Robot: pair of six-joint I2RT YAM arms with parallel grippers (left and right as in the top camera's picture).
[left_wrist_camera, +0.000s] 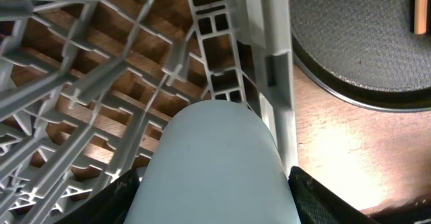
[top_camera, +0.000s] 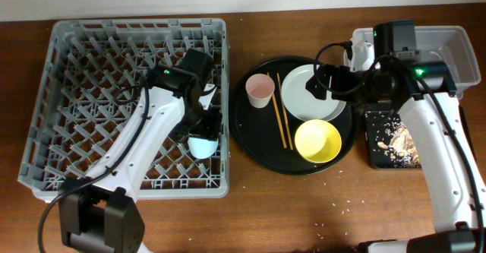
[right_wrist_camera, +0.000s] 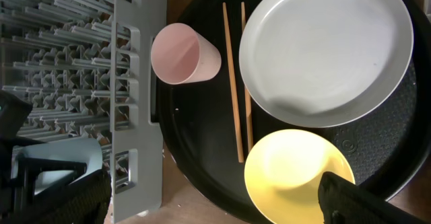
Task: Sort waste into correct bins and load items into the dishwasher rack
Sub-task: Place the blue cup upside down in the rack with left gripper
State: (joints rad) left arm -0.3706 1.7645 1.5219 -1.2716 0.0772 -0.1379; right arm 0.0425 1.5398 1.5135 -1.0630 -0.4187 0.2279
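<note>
My left gripper (top_camera: 203,131) is shut on the light-blue cup (top_camera: 203,146), low among the pegs at the right edge of the grey dishwasher rack (top_camera: 68,40). In the left wrist view the cup (left_wrist_camera: 215,163) fills the gap between my fingers, by the rack wall (left_wrist_camera: 273,56). My right gripper (top_camera: 316,84) is open and empty above the grey-white plate (top_camera: 304,105). The plate (right_wrist_camera: 326,49), pink cup (right_wrist_camera: 185,52), chopsticks (right_wrist_camera: 234,83) and yellow bowl (right_wrist_camera: 296,177) lie below it. Napkins are not in view.
The items lie on a large round black tray (top_camera: 250,143) right of the rack. A clear tub (top_camera: 462,52) stands at the far right. In front of it a shallow black tray (top_camera: 377,156) holds beige food scraps (top_camera: 400,139). Crumbs dot the wooden table.
</note>
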